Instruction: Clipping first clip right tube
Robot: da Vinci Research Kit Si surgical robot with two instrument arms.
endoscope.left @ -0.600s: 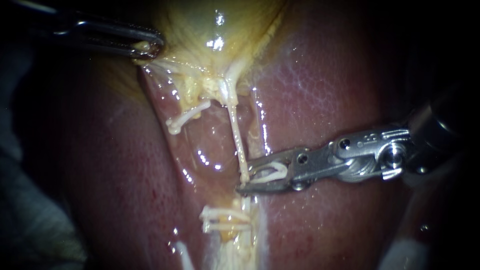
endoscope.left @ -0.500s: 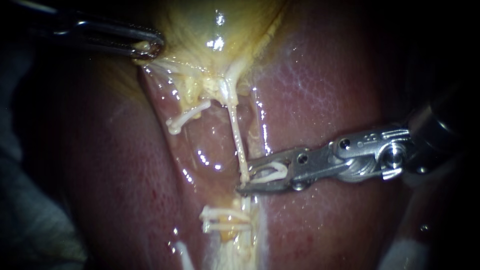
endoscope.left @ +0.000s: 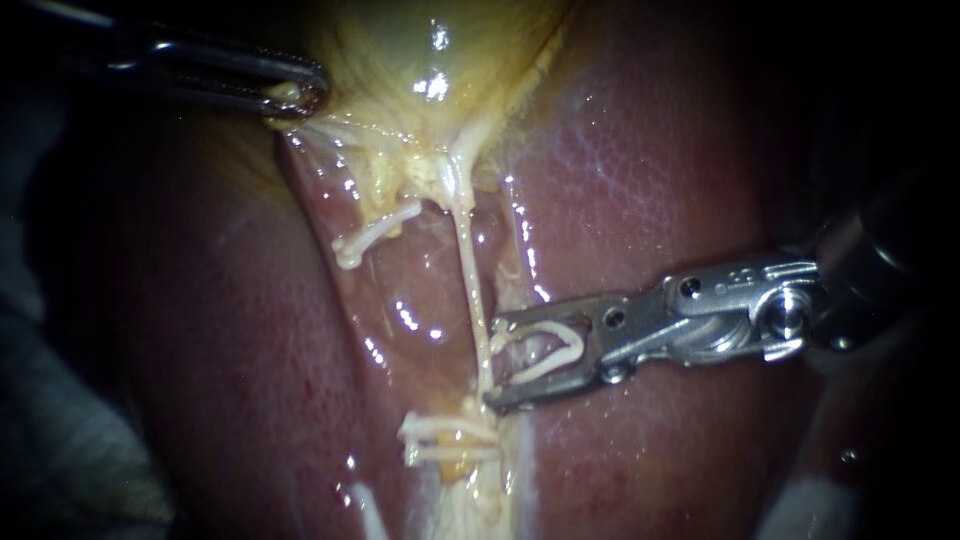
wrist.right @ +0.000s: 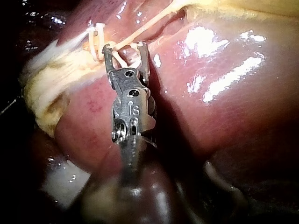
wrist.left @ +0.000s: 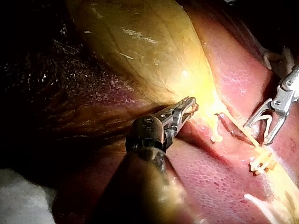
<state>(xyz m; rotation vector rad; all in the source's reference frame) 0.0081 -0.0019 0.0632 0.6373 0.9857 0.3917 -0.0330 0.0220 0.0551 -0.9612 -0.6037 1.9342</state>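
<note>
Nearest the camera, at the lower middle of the endoscope frame, two white clips [endoscope.left: 450, 440] sit side by side across the pale strand where it runs into yellowish tissue. Just above them the right instrument [endoscope.left: 492, 365] reaches in from the right edge over the pink liver [endoscope.left: 650, 200]. Its hand is spread wide and carries an open clip [endoscope.left: 575, 340], with one white leg lying against each jaw. The right tube [endoscope.left: 470, 270], thin, pale and taut, runs from the upper middle of the frame down to the two white clips, and it crosses the mouth of that hand right at the jaw tips. It lies at the opening and touches, or very nearly touches, the lower tip; the right wrist view likewise shows it meeting the tips. Whether the open clip's legs already reach past it cannot be told. Left of the tube and higher up, a slanting white clip [endoscope.left: 375, 232] lies on the wet tissue. Farthest off, at the upper left, the left instrument [endoscope.left: 295, 97] has its hand pressed together on the edge of the yellow gallbladder [endoscope.left: 430, 50], which fills the top middle of the frame.
</note>
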